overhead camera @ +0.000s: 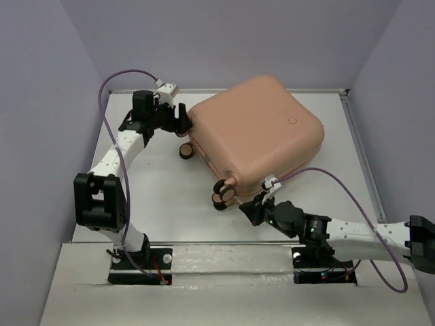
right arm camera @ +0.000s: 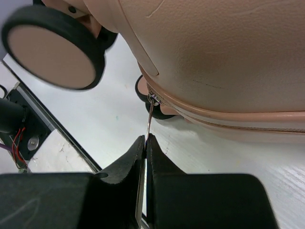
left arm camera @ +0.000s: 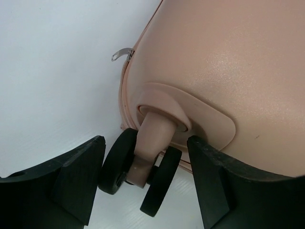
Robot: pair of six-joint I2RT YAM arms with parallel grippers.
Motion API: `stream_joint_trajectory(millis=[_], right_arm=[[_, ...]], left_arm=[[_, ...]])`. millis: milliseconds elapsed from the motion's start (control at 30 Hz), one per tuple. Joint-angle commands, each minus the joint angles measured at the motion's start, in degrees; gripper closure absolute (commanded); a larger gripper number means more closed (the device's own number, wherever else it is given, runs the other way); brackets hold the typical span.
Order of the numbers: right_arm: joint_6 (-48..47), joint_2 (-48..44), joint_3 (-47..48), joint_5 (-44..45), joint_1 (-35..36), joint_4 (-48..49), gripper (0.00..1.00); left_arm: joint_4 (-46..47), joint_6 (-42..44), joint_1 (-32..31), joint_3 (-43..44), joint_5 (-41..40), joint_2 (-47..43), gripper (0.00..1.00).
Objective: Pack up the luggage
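Left fingers [left arm camera: 76, 176]: apart, one on either side of a dark twin caster [left arm camera: 119, 162], not gripping it.
Right fingers [right arm camera: 126, 164]: pressed together on the thin metal zipper pull [right arm camera: 150, 112] hanging from the seam.
Luggage [overhead camera: 255, 129]: peach-pink hard shell, lying flat on the white counter [overhead camera: 163, 197], right of centre toward the far edge, with a round dimple [overhead camera: 292, 120] facing up.

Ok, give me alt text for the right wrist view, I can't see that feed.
The right gripper is pinched shut on the thin metal zipper pull hanging from the seam of the peach-pink luggage, which fills the upper right. A caster wheel looms at upper left above the white table.
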Motion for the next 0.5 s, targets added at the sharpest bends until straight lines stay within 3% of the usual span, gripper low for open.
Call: stream_joint_trajectory(millis=[0,100,167,300,400,467], right_arm=[[0.5,-0.8,1.8,-6.9,2.3,3.3,0.93],[0.5,-1.0,1.7,-6.6,2.3,3.2,0.93],[0.5,-1.1,1.6,-6.5,1.8,3.2,0.93],[0.3,-1.7,1.3,-6.4,1.2,3.2,0.93],[0.4,-2.4,1.0,-7.0,0.5,3.1,0.93],[0.4,-2.9,0.8,-7.4,-0.1,3.0,0.93]], left_arm=[[-0.7,1.6,-1.2,2.9,2.0,1.3,0.22],[-0.9,2.1,-1.2,1.8,1.1,1.0,0.21],[-1.2,2.4,-1.2,1.2,1.1,0.9,0.14],[-1.8,2.4,-1.3,1.2,1.5,2.2,0.16],[-1.8,2.2,-1.3,1.5,1.9,2.6,0.33],[-1.8,2.2,-1.3,1.7,2.9,3.0,0.53]])
